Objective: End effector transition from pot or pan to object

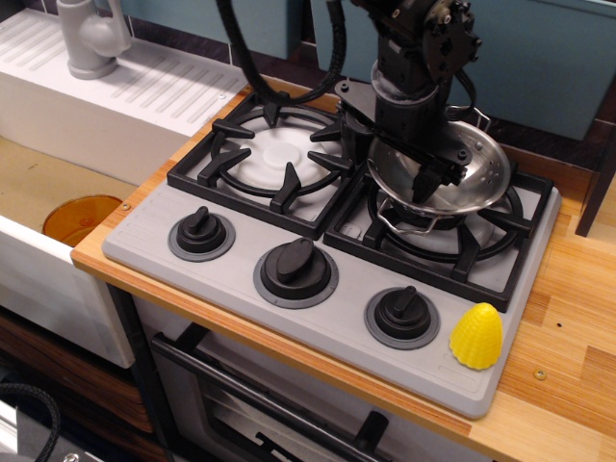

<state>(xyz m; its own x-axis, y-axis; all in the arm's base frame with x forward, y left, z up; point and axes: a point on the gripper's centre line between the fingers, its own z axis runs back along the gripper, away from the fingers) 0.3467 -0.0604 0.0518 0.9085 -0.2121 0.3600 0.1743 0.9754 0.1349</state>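
The black gripper (426, 181) hangs from the black arm over the right burner, its fingers down at the near rim of the small shiny steel pot (476, 164). One finger reaches inside the bowl. The pot sits tilted on the right burner grate, with a wire handle (397, 223) showing below it. The arm hides the grip, so I cannot tell whether the jaws are closed on the rim. The yellow ridged dome toy (476, 336) stands on the grey stove panel at its front right corner, well apart from the gripper.
The toy stove (144, 231) has two black burner grates and three black knobs (295, 269) along its front. It rests on a wooden counter (568, 318). A white sink with a grey tap (91, 38) is at the back left. An orange disc (82, 217) lies lower left.
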